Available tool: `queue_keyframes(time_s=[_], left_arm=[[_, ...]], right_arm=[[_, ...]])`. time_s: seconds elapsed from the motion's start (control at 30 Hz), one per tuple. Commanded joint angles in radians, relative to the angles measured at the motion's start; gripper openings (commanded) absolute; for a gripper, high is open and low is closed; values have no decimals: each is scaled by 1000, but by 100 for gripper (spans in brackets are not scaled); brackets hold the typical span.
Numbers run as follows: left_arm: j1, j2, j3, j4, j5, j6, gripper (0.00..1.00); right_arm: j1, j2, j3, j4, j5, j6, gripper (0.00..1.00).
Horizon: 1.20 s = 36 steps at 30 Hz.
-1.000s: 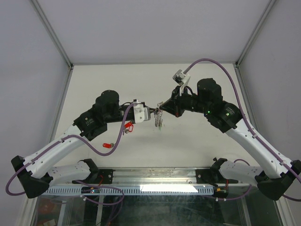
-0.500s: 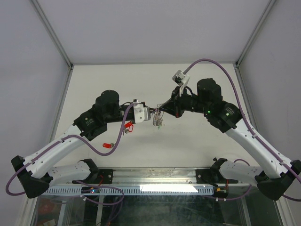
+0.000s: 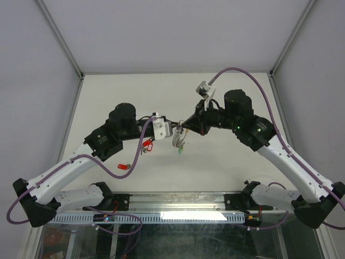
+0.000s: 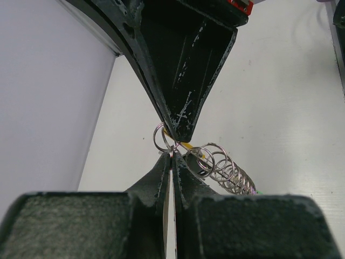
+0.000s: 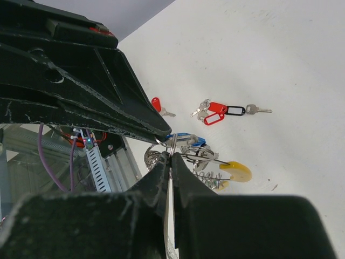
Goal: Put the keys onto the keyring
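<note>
Bright, even light — close foreground slightly blurred.

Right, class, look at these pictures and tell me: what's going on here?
Two robot arms meet tip to tip above the table. The left fingers and the right fingers are both shut, and each seems to pinch the keyring. A bunch of rings with yellow and blue tags hangs right beside it. Other keys with red tags lie loose on the table, not yet threaded on.

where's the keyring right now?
Centre of top view: the keyring is pinched where the left gripper and right gripper tips meet.
</note>
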Motion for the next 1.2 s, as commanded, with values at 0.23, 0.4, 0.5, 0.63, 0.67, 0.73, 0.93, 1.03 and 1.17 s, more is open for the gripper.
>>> queue_keyframes(time_s=[0.23, 0.4, 0.5, 0.63, 0.67, 0.73, 0.93, 1.03, 1.17], left_arm=[[-12, -14, 29, 69, -34, 2, 0], [-13, -15, 26, 67, -56, 6, 0], [-12, -17, 24, 68, -71, 7, 0], [-13, -17, 26, 69, -82, 9, 0], [-12, -16, 27, 69, -83, 9, 0], [-12, -16, 29, 71, -81, 9, 0], [-12, -18, 27, 89, -87, 15, 0], [-12, -19, 26, 95, -90, 19, 0], [-13, -22, 20, 94, -93, 32, 0]], right_arm=[[4, -3, 19, 27, -42, 8, 0], [4, -6, 18, 26, -49, 7, 0], [3, -7, 18, 25, -59, 7, 0], [4, -5, 16, 24, -68, 9, 0], [4, -5, 14, 24, -70, 9, 0], [4, -1, 12, 26, -80, 12, 0], [5, 12, 7, 21, -95, 18, 0], [5, 16, 8, 10, -96, 17, 0], [5, 19, 8, 0, -95, 15, 0]])
